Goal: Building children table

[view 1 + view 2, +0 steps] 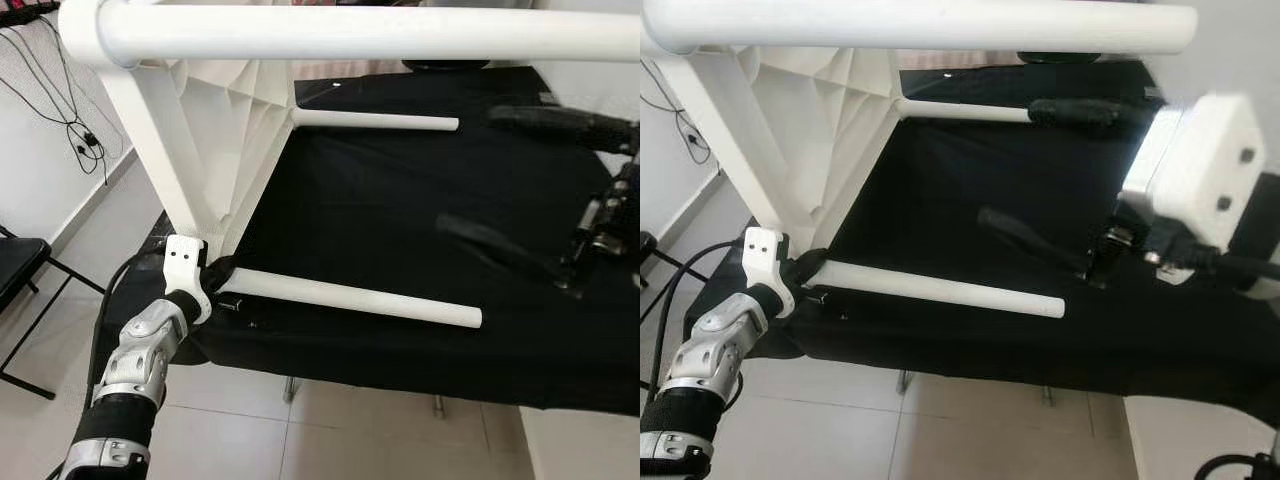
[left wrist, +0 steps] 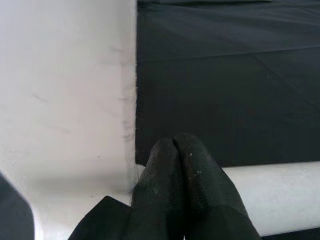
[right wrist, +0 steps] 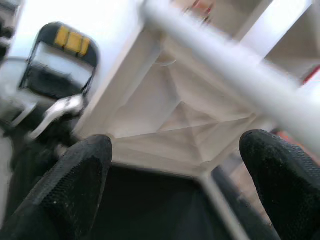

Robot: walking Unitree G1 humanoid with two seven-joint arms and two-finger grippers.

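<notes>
— Where is the children's table (image 1: 225, 130) right now?

— It lies tipped on its side on the black-covered table (image 1: 400, 200), its ribbed white underside facing right. Three of its white legs stick out to the right: the near leg (image 1: 355, 297) low along the near edge, the far leg (image 1: 375, 121) further back, and the top leg (image 1: 340, 32) crossing high in my eye views.

— And your left gripper (image 2: 177, 165)?

— It's at the near left corner of the children's table, just where the near leg joins the top. My wrist view shows its two black fingers pressed together, tips touching, resting against the base of that leg — nothing is pinched between them.

— Your right gripper (image 3: 175, 180)?

— Out on the right, above the black cloth and well apart from the children's table. Its fingers are spread wide, holding nothing; between them my wrist view looks across at the ribbed underside.

— Anything else around?

— A black folding chair (image 1: 20, 270) on the tiled floor (image 1: 300, 430) to the left, and cables (image 1: 70, 120) hanging on the white wall.
</notes>
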